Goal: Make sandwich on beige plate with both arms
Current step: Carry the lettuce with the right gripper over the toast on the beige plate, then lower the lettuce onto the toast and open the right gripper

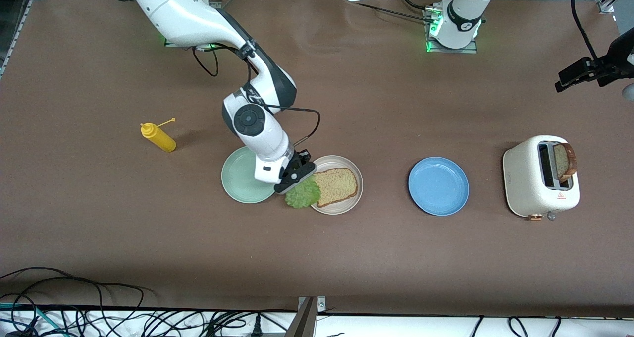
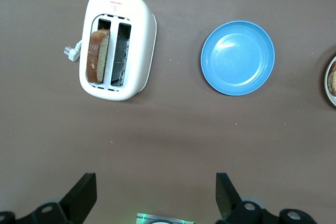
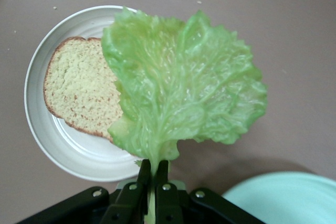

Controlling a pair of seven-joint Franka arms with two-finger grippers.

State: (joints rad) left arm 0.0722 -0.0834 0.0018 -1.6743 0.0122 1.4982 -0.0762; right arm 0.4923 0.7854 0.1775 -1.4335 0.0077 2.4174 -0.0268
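One tan bread slice [image 1: 336, 186] lies flat on the beige plate [image 1: 346, 206]. My right gripper [image 1: 296, 178] hangs over the plate's rim toward the right arm's end, shut on the stem of a ruffled green lettuce leaf [image 1: 303, 194]. In the right wrist view the right gripper [image 3: 152, 169] pinches the lettuce leaf [image 3: 184, 87], which spreads partly over the bread slice [image 3: 79, 93] and the beige plate [image 3: 37, 124]. A second bread slice [image 1: 564, 161] stands in the toaster [image 1: 537, 186]. My left gripper [image 2: 155, 198] waits high above the table, open and holding nothing.
A mint-green plate [image 1: 240, 176] sits beside the beige plate, toward the right arm's end, partly under the right wrist. A blue plate [image 1: 438, 186] lies between the beige plate and the toaster. A yellow mustard bottle [image 1: 158, 137] lies farther toward the right arm's end.
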